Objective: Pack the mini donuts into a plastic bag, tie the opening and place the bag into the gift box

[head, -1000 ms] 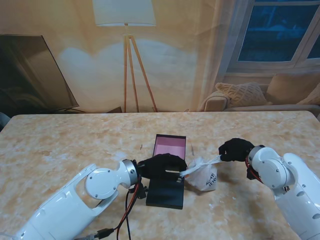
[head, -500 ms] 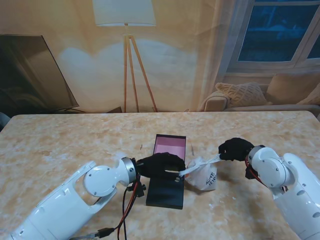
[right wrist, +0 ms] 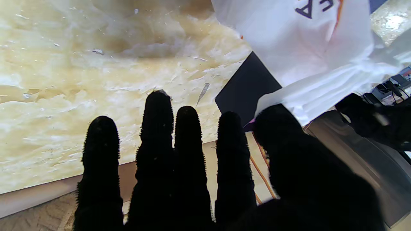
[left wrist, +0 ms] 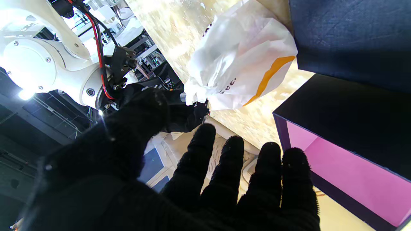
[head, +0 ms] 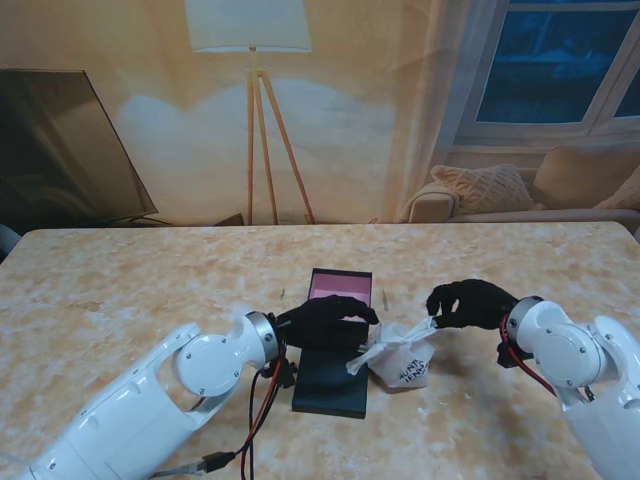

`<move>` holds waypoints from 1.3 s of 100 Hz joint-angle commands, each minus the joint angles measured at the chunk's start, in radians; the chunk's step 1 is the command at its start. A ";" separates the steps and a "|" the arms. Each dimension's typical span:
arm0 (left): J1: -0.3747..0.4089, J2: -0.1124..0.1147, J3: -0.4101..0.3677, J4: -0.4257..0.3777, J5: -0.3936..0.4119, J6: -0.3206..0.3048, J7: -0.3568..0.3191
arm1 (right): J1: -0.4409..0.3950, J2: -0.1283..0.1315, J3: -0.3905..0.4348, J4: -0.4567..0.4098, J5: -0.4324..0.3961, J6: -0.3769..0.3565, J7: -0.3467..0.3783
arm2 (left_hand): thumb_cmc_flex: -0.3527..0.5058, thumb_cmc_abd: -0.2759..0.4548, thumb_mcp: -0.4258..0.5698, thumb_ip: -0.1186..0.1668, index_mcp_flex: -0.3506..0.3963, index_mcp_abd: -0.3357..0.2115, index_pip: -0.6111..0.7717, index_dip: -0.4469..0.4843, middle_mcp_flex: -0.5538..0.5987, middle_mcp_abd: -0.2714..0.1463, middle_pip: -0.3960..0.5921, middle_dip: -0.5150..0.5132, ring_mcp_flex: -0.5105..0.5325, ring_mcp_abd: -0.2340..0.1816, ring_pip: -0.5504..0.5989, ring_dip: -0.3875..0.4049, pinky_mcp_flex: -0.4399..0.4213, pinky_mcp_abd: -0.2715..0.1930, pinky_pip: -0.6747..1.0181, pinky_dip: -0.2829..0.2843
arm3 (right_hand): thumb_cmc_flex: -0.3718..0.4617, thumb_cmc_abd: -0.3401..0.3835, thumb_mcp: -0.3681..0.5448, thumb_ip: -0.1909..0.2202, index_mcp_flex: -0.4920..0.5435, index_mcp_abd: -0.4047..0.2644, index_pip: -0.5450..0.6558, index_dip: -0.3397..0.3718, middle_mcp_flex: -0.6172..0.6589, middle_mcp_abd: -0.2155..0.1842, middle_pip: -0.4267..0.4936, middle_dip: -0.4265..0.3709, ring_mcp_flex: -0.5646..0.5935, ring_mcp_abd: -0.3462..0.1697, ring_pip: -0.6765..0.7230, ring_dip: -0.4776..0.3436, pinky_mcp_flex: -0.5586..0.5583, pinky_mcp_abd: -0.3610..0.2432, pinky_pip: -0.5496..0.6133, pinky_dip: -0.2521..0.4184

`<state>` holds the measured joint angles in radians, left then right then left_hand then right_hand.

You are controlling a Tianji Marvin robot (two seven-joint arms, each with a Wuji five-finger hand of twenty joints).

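The white plastic bag [head: 403,362] with orange and dark print rests on the table just right of the gift box; what it holds is hidden. My right hand [head: 468,302] pinches the bag's twisted tail between thumb and fingers, as the left wrist view shows [left wrist: 196,102]. The bag's other tail hangs loose. My left hand [head: 325,322] hovers over the box, fingers spread, holding nothing. The dark gift box [head: 338,288] stands open with a pink inside [left wrist: 337,173]. Its dark lid [head: 333,385] lies nearer to me.
The marble table top [head: 150,290] stretches wide to both sides. Red and black cables [head: 262,400] hang from my left forearm beside the lid. Small scraps lie on the table near the box.
My left hand has let go of the bag's tail and opened above the box. The bag has sagged nearer to me, and my right hand has shifted slightly left with its tail.
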<state>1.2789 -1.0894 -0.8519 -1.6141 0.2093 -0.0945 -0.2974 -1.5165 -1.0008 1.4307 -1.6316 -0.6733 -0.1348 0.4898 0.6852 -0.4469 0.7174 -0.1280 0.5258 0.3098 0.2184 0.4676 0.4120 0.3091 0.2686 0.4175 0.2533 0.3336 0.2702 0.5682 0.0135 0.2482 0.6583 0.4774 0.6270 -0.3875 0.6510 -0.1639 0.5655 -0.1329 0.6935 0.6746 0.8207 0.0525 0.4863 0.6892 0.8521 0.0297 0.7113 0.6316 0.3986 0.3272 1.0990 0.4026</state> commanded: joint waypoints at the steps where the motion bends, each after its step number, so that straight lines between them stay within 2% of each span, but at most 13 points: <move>1: 0.004 -0.002 -0.002 -0.010 0.005 -0.005 -0.009 | -0.008 -0.004 -0.001 0.000 0.024 0.001 0.008 | -0.042 0.006 0.013 0.016 -0.043 0.012 -0.076 -0.039 -0.045 0.000 -0.024 -0.018 -0.027 -0.013 -0.014 -0.013 -0.014 -0.027 -0.015 0.015 | -0.011 0.048 -0.045 0.032 -0.024 0.016 -0.052 0.019 -0.047 0.022 -0.047 -0.032 -0.038 0.016 -0.054 -0.030 -0.030 0.020 -0.023 0.028; 10: 0.004 -0.002 -0.002 -0.013 0.009 -0.004 -0.007 | -0.013 -0.006 0.006 0.002 0.062 0.001 0.004 | -0.046 0.010 0.012 0.015 -0.043 0.027 -0.115 -0.073 -0.050 0.007 -0.036 -0.031 -0.027 -0.012 -0.016 -0.015 -0.014 -0.027 -0.015 0.016 | -0.012 0.103 -0.104 0.065 -0.035 0.035 -0.133 0.049 -0.090 0.043 -0.093 -0.063 -0.082 0.037 -0.131 -0.050 -0.062 0.029 -0.047 0.037; 20: 0.002 -0.003 0.004 -0.019 0.019 0.001 0.000 | -0.032 -0.014 0.023 -0.002 0.103 -0.002 -0.028 | -0.045 0.008 0.010 0.015 -0.031 0.046 -0.131 -0.090 -0.047 0.014 -0.032 -0.031 -0.016 -0.008 0.006 0.002 -0.006 -0.030 -0.008 0.021 | -0.007 0.127 -0.126 0.069 -0.037 0.047 -0.150 0.055 -0.098 0.058 -0.104 -0.070 -0.095 0.051 -0.154 -0.056 -0.078 0.039 -0.057 0.038; 36: -0.028 -0.008 0.047 -0.016 0.038 0.003 0.011 | -0.070 -0.021 0.060 -0.015 0.090 -0.032 -0.074 | -0.078 -0.019 0.034 0.008 -0.021 0.069 -0.137 -0.111 -0.032 0.028 0.008 0.014 0.007 0.005 0.096 0.111 0.005 -0.025 0.056 0.078 | -0.009 0.157 -0.165 0.070 -0.031 0.053 -0.160 0.057 -0.094 0.063 -0.112 -0.074 -0.091 0.055 -0.165 -0.057 -0.083 0.044 -0.064 0.040; 44: -0.049 -0.014 0.074 -0.010 0.036 0.026 0.015 | -0.080 -0.020 0.070 -0.022 0.140 -0.026 -0.054 | -0.090 -0.026 0.040 0.004 -0.018 0.076 -0.138 -0.117 -0.027 0.035 0.018 0.031 0.008 0.012 0.113 0.140 0.003 -0.014 0.070 0.097 | -0.016 0.184 -0.212 0.092 -0.029 0.060 -0.195 0.062 -0.104 0.067 -0.135 -0.086 -0.109 0.062 -0.199 -0.066 -0.098 0.051 -0.080 0.042; 53: -0.069 -0.021 0.100 -0.004 0.028 0.056 0.019 | -0.083 -0.016 0.075 -0.022 0.134 -0.042 -0.041 | -0.094 -0.035 0.044 0.003 -0.013 0.078 -0.137 -0.121 -0.023 0.040 0.029 0.049 0.009 0.016 0.132 0.168 0.002 -0.011 0.077 0.110 | -0.054 0.178 -0.233 0.103 -0.044 0.068 -0.227 0.068 -0.125 0.070 -0.157 -0.096 -0.124 0.063 -0.226 -0.074 -0.111 0.048 -0.094 0.042; 72: -0.098 -0.026 0.134 0.007 0.042 0.072 0.022 | -0.086 -0.004 0.091 -0.025 0.222 -0.040 0.042 | -0.105 -0.060 0.062 -0.001 -0.003 0.077 -0.134 -0.126 -0.025 0.041 0.037 0.080 0.017 0.018 0.152 0.213 0.005 -0.004 0.088 0.134 | -0.180 0.155 -0.224 0.096 -0.096 0.100 -0.308 0.061 -0.190 0.090 -0.224 -0.130 -0.176 0.079 -0.319 -0.108 -0.150 0.049 -0.132 0.047; 96: -0.119 -0.020 0.153 0.026 0.097 0.054 0.016 | -0.093 -0.024 0.089 -0.021 0.199 -0.041 -0.064 | -0.128 -0.111 0.118 -0.014 0.019 0.067 -0.123 -0.119 -0.015 0.045 0.058 0.126 0.027 0.025 0.194 0.281 0.010 0.006 0.131 0.188 | -0.174 0.158 -0.203 0.097 -0.091 0.111 -0.311 0.064 -0.196 0.099 -0.226 -0.132 -0.178 0.084 -0.339 -0.112 -0.167 0.052 -0.144 0.051; 105: -0.126 -0.018 0.162 0.032 0.130 0.043 0.021 | -0.090 -0.029 0.083 -0.017 0.180 -0.036 -0.090 | -0.140 -0.150 0.162 -0.023 0.040 0.049 -0.113 -0.105 -0.017 0.040 0.092 0.182 0.033 0.024 0.251 0.363 0.014 0.004 0.183 0.254 | -0.161 0.170 -0.203 0.097 -0.086 0.110 -0.307 0.067 -0.191 0.098 -0.218 -0.129 -0.171 0.083 -0.331 -0.108 -0.160 0.053 -0.139 0.055; 111: -0.129 -0.019 0.171 0.036 0.141 0.041 0.028 | -0.084 -0.033 0.075 -0.014 0.184 -0.007 -0.099 | -0.148 -0.170 0.180 -0.028 0.054 0.031 -0.103 -0.092 -0.023 0.031 0.117 0.227 0.033 0.025 0.297 0.438 0.021 -0.011 0.265 0.341 | -0.143 0.174 -0.204 0.098 -0.083 0.116 -0.304 0.069 -0.193 0.103 -0.214 -0.127 -0.172 0.088 -0.327 -0.106 -0.163 0.052 -0.139 0.055; 113: -0.129 -0.020 0.173 0.038 0.143 0.041 0.031 | -0.081 -0.033 0.073 -0.011 0.185 0.002 -0.100 | -0.148 -0.184 0.192 -0.032 0.059 0.019 -0.098 -0.084 -0.033 0.026 0.135 0.257 0.026 0.024 0.323 0.486 0.018 -0.029 0.323 0.408 | -0.140 0.176 -0.207 0.098 -0.083 0.119 -0.304 0.069 -0.193 0.104 -0.212 -0.126 -0.173 0.087 -0.325 -0.105 -0.164 0.052 -0.139 0.056; 121: -0.136 -0.023 0.189 0.047 0.156 0.037 0.041 | -0.070 -0.038 0.065 0.003 0.194 0.032 -0.114 | -0.157 -0.212 0.218 -0.038 0.065 -0.005 -0.091 -0.075 -0.047 0.013 0.178 0.322 0.024 0.017 0.379 0.573 0.017 -0.058 0.399 0.510 | -0.109 0.188 -0.239 0.100 -0.073 0.127 -0.299 0.075 -0.191 0.109 -0.196 -0.122 -0.169 0.088 -0.306 -0.099 -0.164 0.054 -0.135 0.058; 130: -0.143 -0.026 0.204 0.056 0.169 0.034 0.051 | -0.059 -0.042 0.060 0.019 0.204 0.050 -0.126 | -0.164 -0.230 0.235 -0.042 0.064 -0.018 -0.088 -0.073 -0.058 0.002 0.218 0.377 0.021 0.010 0.421 0.633 0.014 -0.073 0.438 0.560 | -0.097 0.190 -0.244 0.102 -0.063 0.127 -0.295 0.077 -0.186 0.109 -0.190 -0.120 -0.168 0.090 -0.298 -0.096 -0.164 0.054 -0.130 0.059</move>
<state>1.1390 -1.1069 -0.6544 -1.5607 0.3673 -0.0561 -0.2355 -1.5766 -1.0308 1.4927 -1.6270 -0.4728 -0.0801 0.3545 0.5560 -0.6410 0.9211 -0.1464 0.5694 0.3092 0.1124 0.3838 0.3892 0.3303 0.4647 0.7630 0.2686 0.3418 0.6601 1.1615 0.0308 0.2402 1.0586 0.9945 0.5123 -0.2399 0.4291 -0.0867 0.4845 -0.0065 0.3900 0.7392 0.6325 0.1514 0.2861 0.5659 0.6821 0.1138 0.3999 0.5384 0.2438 0.3712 0.9616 0.4359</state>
